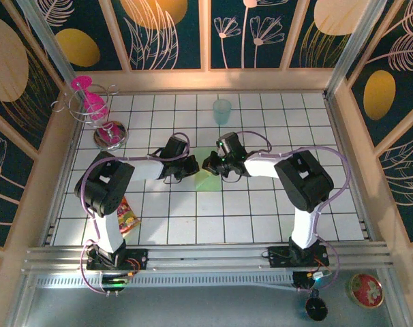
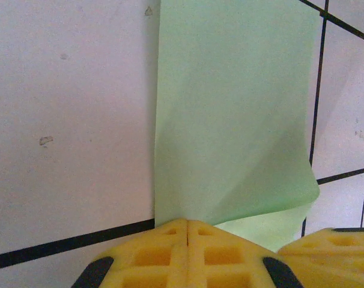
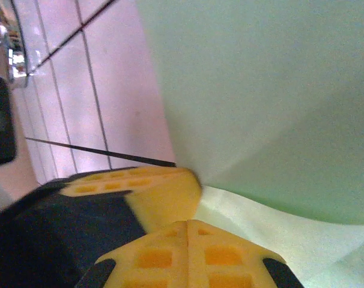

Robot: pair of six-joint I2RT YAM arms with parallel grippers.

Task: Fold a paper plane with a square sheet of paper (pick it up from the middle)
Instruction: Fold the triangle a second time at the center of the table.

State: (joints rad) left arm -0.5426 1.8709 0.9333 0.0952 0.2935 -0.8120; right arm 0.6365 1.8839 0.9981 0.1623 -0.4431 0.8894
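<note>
The square sheet of paper (image 1: 208,178) is light green and lies mid-table, partly under both grippers. My left gripper (image 1: 192,165) and right gripper (image 1: 209,163) come close tip to tip over it. The left wrist view has the left gripper (image 2: 188,223) with jaws pressed together at the near edge of the sheet (image 2: 230,120), which has a diagonal crease and a paler flap curling beside the fingers. In the right wrist view the right gripper (image 3: 188,223) is also shut at the sheet (image 3: 272,90), whose pale underside curves up from the tip. No finished paper plane is in sight.
A translucent pale teal cup (image 1: 222,110) stands at the back centre. A wire rack with a pink glass (image 1: 90,102) is at the back left. A snack packet (image 1: 127,216) lies near the left arm's base. A red tin (image 1: 365,289) sits off the table, front right.
</note>
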